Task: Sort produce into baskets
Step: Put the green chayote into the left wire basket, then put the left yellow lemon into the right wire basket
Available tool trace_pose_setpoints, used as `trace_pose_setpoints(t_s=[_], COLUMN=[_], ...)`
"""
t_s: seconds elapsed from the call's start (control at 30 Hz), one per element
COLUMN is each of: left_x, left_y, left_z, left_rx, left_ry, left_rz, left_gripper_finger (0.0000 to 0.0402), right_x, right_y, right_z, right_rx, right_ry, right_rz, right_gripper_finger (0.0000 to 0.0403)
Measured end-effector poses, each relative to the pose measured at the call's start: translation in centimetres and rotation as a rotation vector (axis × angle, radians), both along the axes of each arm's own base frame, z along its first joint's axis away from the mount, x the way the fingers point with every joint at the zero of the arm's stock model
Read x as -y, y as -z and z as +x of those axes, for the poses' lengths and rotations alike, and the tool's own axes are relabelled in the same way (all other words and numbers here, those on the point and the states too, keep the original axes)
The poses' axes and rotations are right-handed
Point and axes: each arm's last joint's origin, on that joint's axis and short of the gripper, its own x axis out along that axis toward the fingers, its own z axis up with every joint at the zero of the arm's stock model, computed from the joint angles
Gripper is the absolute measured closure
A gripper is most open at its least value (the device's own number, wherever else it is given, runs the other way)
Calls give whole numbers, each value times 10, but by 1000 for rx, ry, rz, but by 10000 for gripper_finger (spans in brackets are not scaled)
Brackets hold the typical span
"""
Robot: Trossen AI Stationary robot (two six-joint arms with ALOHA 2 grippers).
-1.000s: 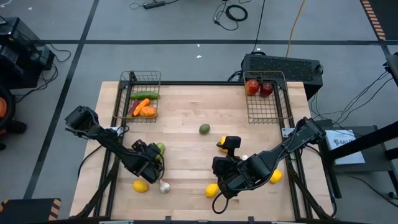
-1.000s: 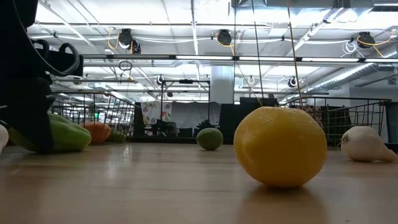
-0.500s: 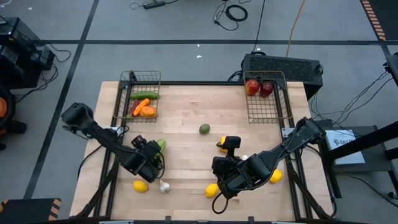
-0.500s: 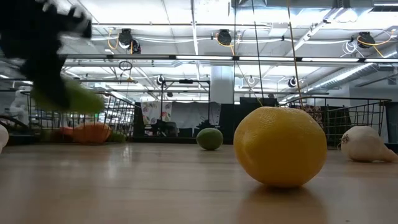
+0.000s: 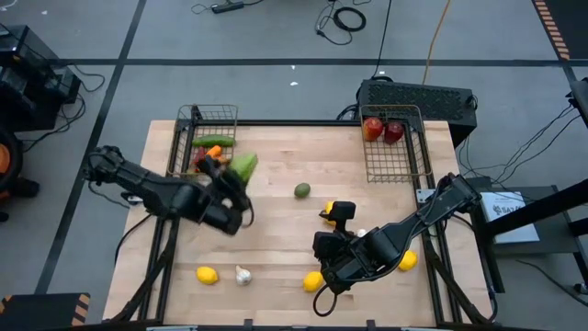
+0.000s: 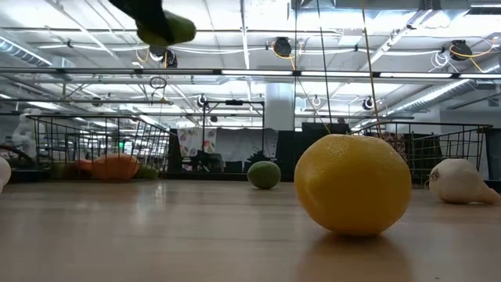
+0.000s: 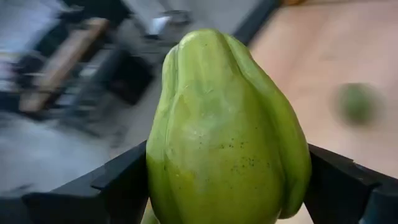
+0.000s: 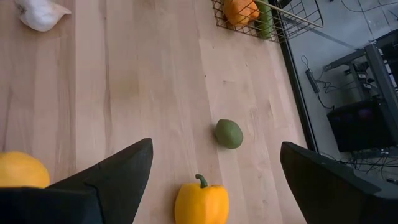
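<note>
Clamping a green squash (image 7: 227,134) between its two dark fingers, the left gripper (image 5: 230,184) is raised off the table in the left half of the high view, just beside the lower right corner of the left basket (image 5: 196,117); in the low view the squash shows at the upper left of the frame, above the wood. That basket, at the upper left of the table (image 5: 276,156), holds a cucumber (image 5: 212,141) and an orange pepper (image 5: 219,165). The right gripper (image 8: 211,180), its fingers spread apart and holding nothing, hangs high over the lower right part of the table, with a yellow pepper (image 8: 201,202) between and just ahead of its fingers. An avocado (image 5: 302,190) lies near the table's centre. Two lemons (image 5: 208,274) and a garlic (image 5: 243,275) rest along the lower edge. The right basket (image 5: 393,170), upper right, contains two red apples (image 5: 382,130).
</note>
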Motion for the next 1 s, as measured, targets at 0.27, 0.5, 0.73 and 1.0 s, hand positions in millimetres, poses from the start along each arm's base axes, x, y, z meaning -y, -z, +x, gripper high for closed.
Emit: trace_pose_setpoints(t_s=[0.27, 0.5, 0.73, 1.0], left_x=[-88, -155, -181, -176], left_y=[17, 57, 78, 73], left_z=[-15, -32, -37, -39], left_rx=[-235, -390, -411, -420], left_ry=[-365, -581, -560, -532], left_rz=[92, 6, -125, -127], left_gripper_finger=[63, 59, 10, 7], right_x=[-2, -3, -3, -3], right_y=[1, 1, 1, 0], right_z=[-1, -2, -2, -2], right_rx=[-13, -13, -13, -12], right_ry=[-12, -13, -13, -13], right_rz=[22, 21, 21, 16], right_gripper_finger=[60, 60, 60, 60])
